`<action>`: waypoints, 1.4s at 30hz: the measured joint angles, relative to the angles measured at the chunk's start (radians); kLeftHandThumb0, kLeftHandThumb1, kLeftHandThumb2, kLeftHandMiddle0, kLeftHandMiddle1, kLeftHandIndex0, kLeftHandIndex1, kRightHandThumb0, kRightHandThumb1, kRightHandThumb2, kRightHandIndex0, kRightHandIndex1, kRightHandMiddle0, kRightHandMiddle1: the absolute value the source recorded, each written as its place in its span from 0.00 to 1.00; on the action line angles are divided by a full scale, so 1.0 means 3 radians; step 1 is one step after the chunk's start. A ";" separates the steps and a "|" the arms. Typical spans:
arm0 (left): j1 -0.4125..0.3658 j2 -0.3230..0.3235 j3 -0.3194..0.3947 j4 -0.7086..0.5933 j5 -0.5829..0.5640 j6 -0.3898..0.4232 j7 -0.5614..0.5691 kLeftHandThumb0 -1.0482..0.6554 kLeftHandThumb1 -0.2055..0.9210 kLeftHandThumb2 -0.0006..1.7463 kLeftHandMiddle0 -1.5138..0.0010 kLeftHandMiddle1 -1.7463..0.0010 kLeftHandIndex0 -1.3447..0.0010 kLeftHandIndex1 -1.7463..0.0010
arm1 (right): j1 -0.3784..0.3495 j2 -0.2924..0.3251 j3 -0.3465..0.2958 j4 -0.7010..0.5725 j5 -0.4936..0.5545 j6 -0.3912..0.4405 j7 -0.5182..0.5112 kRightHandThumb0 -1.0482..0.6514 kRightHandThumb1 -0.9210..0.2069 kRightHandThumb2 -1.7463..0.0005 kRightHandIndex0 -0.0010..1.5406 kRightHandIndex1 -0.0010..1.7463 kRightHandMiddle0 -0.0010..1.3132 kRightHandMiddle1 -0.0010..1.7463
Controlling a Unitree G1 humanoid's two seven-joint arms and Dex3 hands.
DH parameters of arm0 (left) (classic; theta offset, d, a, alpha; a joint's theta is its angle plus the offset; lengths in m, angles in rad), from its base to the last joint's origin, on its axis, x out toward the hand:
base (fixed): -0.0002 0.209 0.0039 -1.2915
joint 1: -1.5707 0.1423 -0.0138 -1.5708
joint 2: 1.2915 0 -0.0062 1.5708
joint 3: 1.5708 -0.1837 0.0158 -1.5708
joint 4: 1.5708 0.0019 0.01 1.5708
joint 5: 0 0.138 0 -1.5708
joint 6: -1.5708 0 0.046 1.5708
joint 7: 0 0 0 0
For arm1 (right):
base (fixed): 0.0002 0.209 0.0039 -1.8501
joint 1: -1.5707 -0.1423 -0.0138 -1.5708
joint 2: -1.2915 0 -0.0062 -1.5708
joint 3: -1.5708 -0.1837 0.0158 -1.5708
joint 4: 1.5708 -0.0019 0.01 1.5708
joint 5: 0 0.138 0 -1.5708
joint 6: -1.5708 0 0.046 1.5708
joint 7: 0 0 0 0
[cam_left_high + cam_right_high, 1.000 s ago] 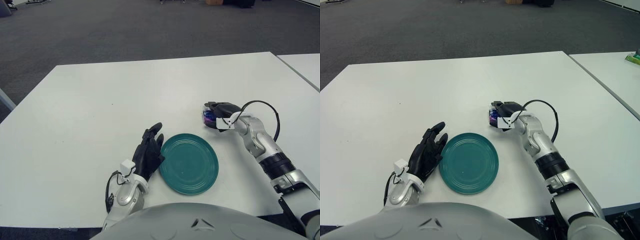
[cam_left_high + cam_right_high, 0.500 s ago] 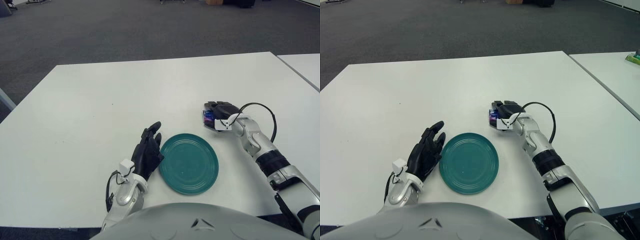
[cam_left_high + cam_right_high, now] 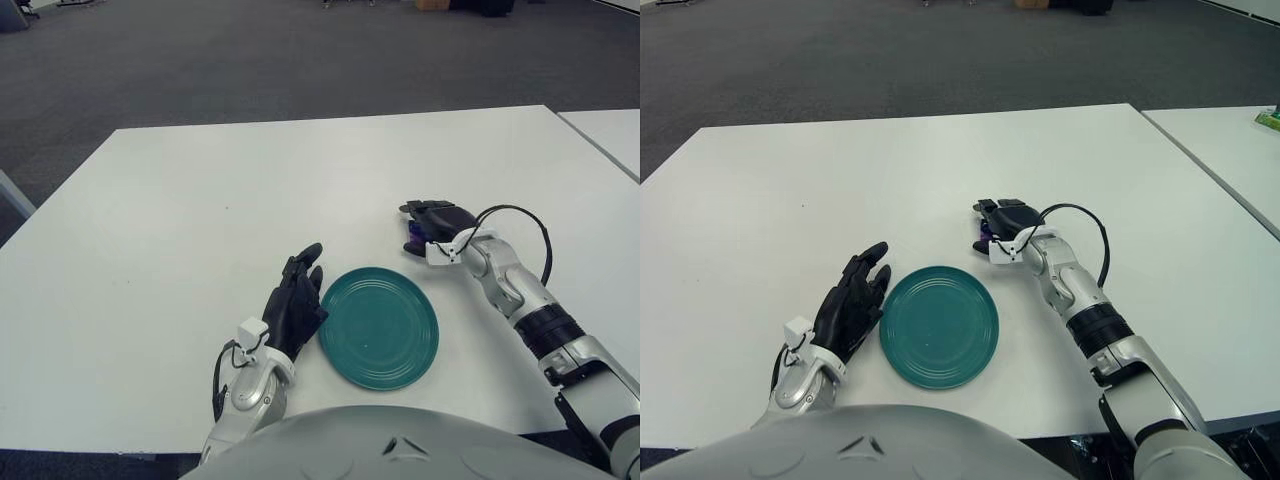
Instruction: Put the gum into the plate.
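Observation:
A round teal plate (image 3: 380, 330) lies on the white table (image 3: 200, 220) near its front edge. Just beyond the plate's upper right rim is the gum (image 3: 414, 233), a small purple pack, mostly hidden under my right hand (image 3: 428, 222). The black fingers (image 3: 422, 209) reach over its top and are open around it, low over the table. My left hand (image 3: 296, 304) shows just left of the plate, fingers stretched out and holding nothing.
A second white table (image 3: 612, 132) stands to the right across a narrow gap. Dark carpet lies beyond the far edge. A black cable (image 3: 520, 215) loops above my right wrist.
My right hand's fingers have reached further left over the gum, which now shows less of its purple face. The left hand and the plate have not moved.

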 measured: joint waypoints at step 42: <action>-0.0003 -0.0005 0.0025 -0.0095 -0.0090 0.0063 0.0064 0.02 1.00 0.60 0.85 1.00 1.00 0.69 | -0.0350 0.0028 0.0321 0.0643 -0.0403 -0.0050 -0.0615 0.13 0.00 0.57 0.33 0.05 0.00 0.55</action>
